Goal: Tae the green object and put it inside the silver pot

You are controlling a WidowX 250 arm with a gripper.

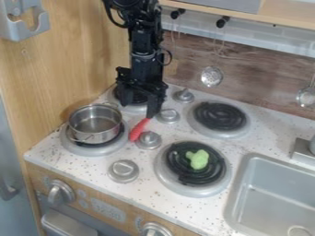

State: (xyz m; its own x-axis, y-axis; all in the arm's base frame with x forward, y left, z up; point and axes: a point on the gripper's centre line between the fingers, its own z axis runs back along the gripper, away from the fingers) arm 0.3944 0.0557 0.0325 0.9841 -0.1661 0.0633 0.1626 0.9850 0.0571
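Green lump (pixel 198 159) on burner (pixel 174 182), pot (pixel 95 123) on another, gripper (pixel 140 106) near red thing (pixel 138 130) — spread wide, gripping nothing

Four burners (pixel 218 116), four stovetop knobs (pixel 123 171), two front knobs (pixel 60 192) — two hanging utensils (pixel 211 76) — one pot (pixel 95 123), one green object (pixel 198 159).

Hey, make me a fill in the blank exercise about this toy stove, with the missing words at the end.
The silver pot stands on one of the stove's ____ coil burners.
The lump on the burner nearest the sink is colored ____.
The slim object between the pot and the knobs is colored ____.
For the task, the lump must still go inside the silver ____.

Missing words: four; green; red; pot.
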